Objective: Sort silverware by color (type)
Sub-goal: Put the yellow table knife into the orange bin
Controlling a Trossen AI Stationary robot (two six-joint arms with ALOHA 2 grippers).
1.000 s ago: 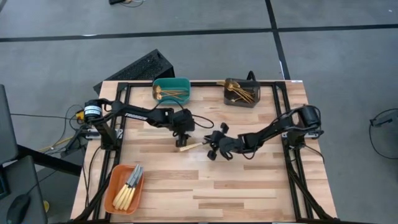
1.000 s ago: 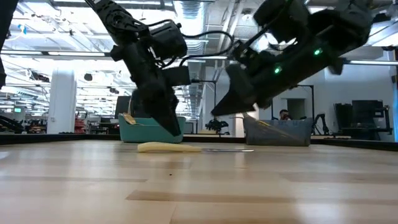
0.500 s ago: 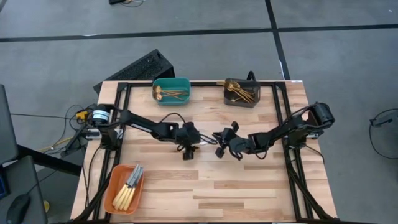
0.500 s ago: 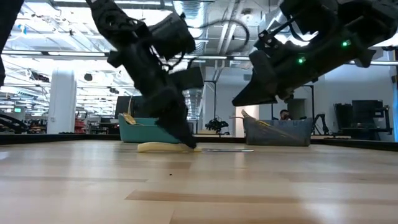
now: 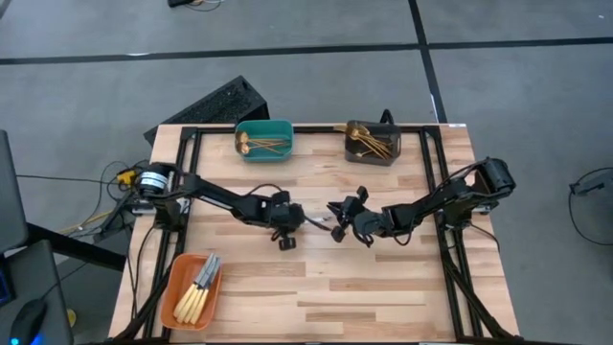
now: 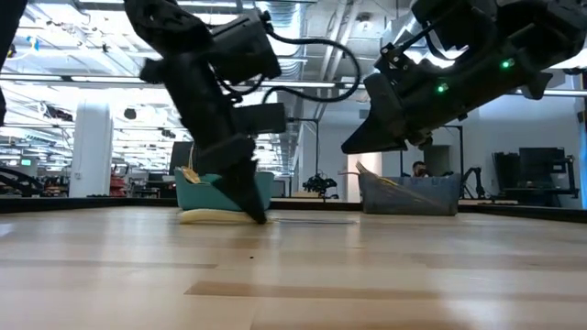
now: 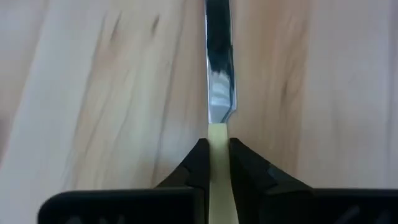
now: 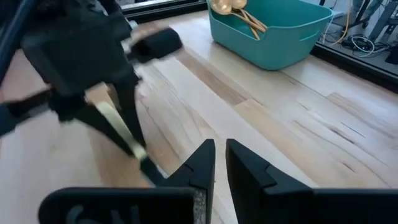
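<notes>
Left pincer (image 7: 217,167) clamped on the knife (image 7: 219,118) handle, blade lying flat, pointing toward the right arm.

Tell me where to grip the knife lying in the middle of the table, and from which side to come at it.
Grip the knife by its pale handle, coming straight down with a finger on each long side. It lies flat on the table, and the handle looks thicker and less slick than the thin, shiny blade. The left gripper is already placed that way, shut on the handle just behind the blade.
</notes>
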